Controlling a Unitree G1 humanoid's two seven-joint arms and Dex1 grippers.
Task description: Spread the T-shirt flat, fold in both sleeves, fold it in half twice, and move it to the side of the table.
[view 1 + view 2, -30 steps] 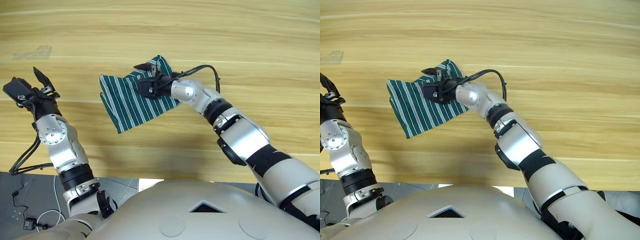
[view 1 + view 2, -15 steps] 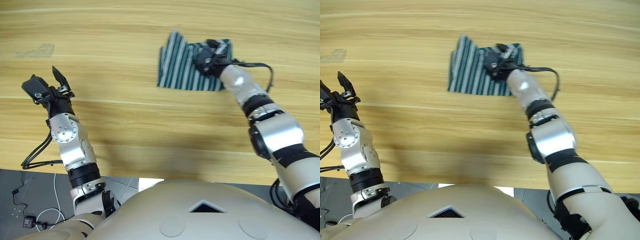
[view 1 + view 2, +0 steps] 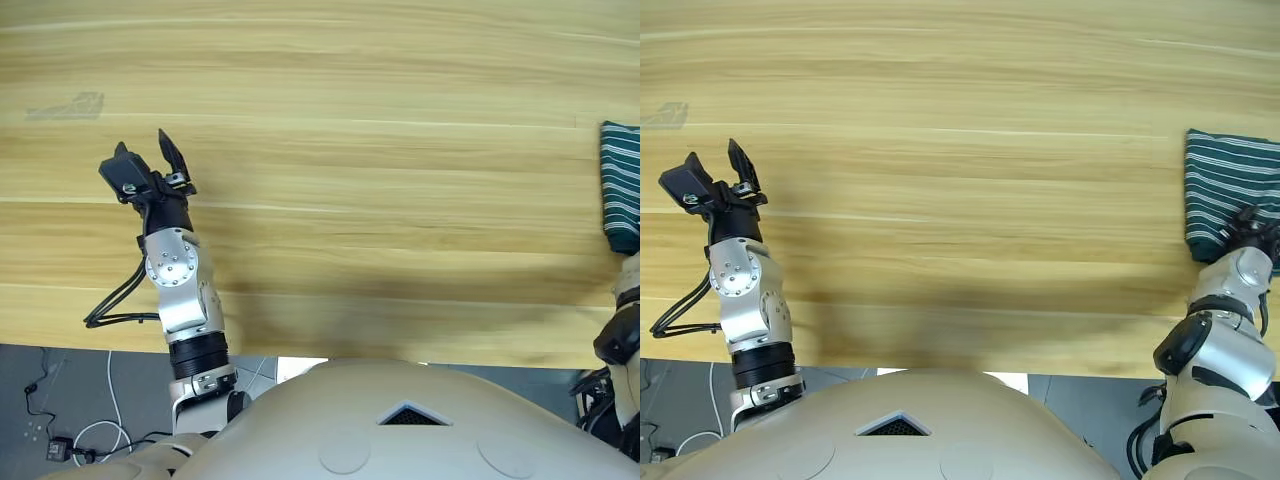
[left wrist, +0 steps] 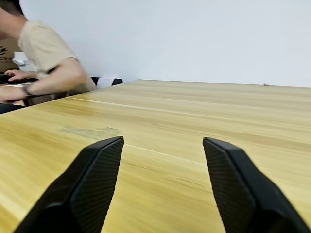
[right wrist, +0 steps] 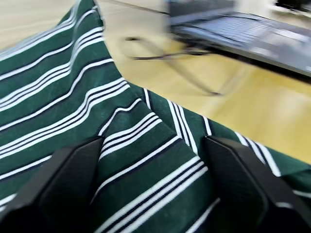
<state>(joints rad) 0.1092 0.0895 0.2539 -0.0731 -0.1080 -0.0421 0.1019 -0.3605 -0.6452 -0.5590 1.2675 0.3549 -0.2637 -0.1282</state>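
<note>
I see the folded T-shirt (image 3: 1228,185) lying at the right side of the desk (image 3: 380,180), partly cut off by the frame. My right hand (image 5: 153,141) rests over it with its fingers spread, striped cloth bunched between them. My left hand (image 3: 142,158) hangs spread and empty above the desk's left side.
</note>
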